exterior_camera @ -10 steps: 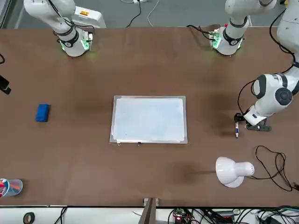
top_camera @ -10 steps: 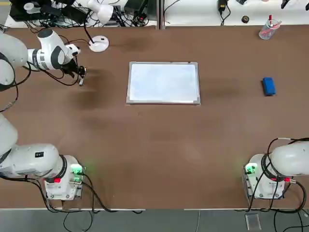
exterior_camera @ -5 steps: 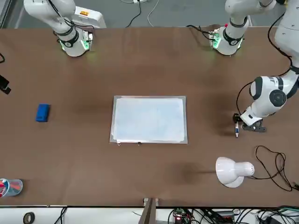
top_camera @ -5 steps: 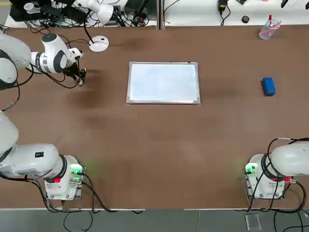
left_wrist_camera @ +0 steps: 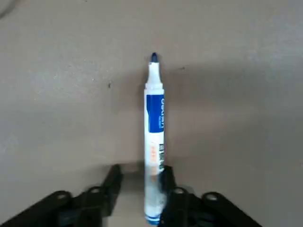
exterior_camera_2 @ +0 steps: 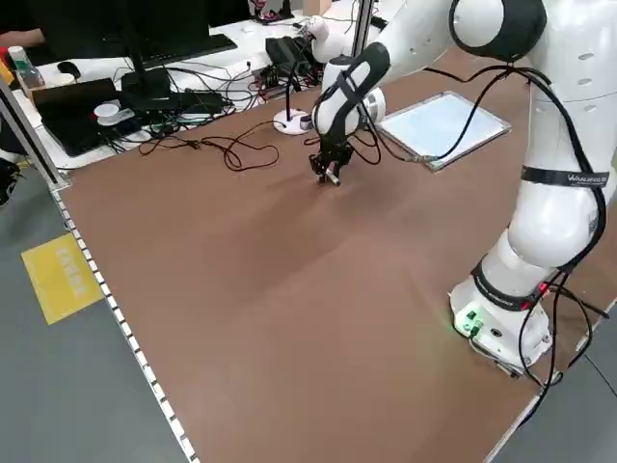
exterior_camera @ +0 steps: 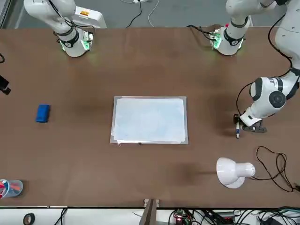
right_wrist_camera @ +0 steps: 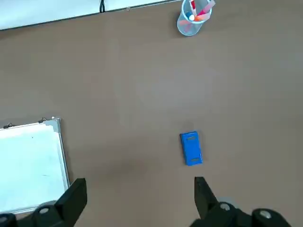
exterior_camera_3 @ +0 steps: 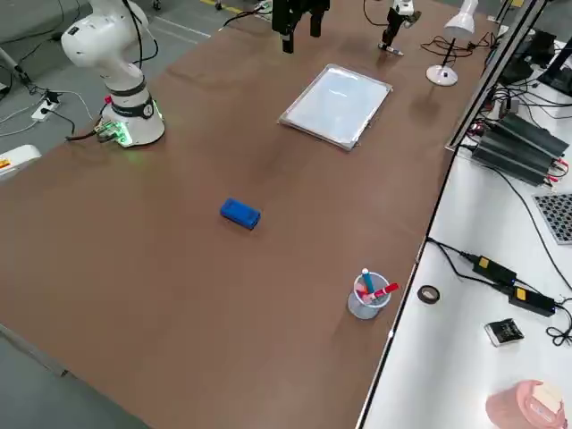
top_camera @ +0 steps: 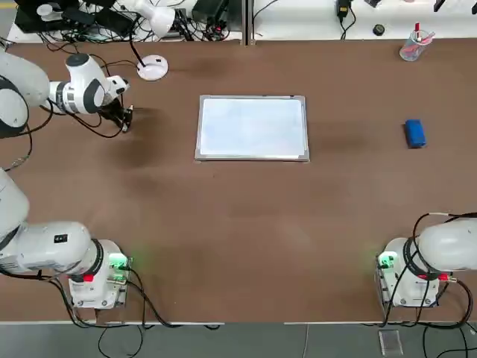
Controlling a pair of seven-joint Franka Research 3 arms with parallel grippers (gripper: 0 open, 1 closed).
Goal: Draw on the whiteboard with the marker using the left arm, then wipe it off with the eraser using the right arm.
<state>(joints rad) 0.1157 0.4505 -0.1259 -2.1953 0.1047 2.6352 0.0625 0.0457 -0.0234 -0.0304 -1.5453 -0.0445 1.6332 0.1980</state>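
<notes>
The marker [left_wrist_camera: 154, 123] lies flat on the brown table, left of the whiteboard [top_camera: 252, 127], with its dark tip pointing away from the wrist. My left gripper [left_wrist_camera: 141, 172] is down over the marker's rear end [exterior_camera: 237, 132]. Its jaws straddle the barrel: one finger [left_wrist_camera: 168, 182] touches it and the other [left_wrist_camera: 113, 178] stands a little apart. The blue eraser [top_camera: 415, 133] lies far right of the board. My right gripper [right_wrist_camera: 138, 189] hangs high above the table, open and holding nothing, with the eraser [right_wrist_camera: 191, 148] below it.
A white desk lamp [top_camera: 153, 68] and a loose black cable [exterior_camera: 274, 164] sit just beyond the left gripper. A clear cup of pens [top_camera: 412, 45] stands at the far right corner. Both arm bases [top_camera: 100, 280] [top_camera: 406, 280] stand at the near edge.
The left gripper's jaws have narrowed around the marker, and its wrist has shifted slightly. The marker, board, eraser and right arm have not moved.
</notes>
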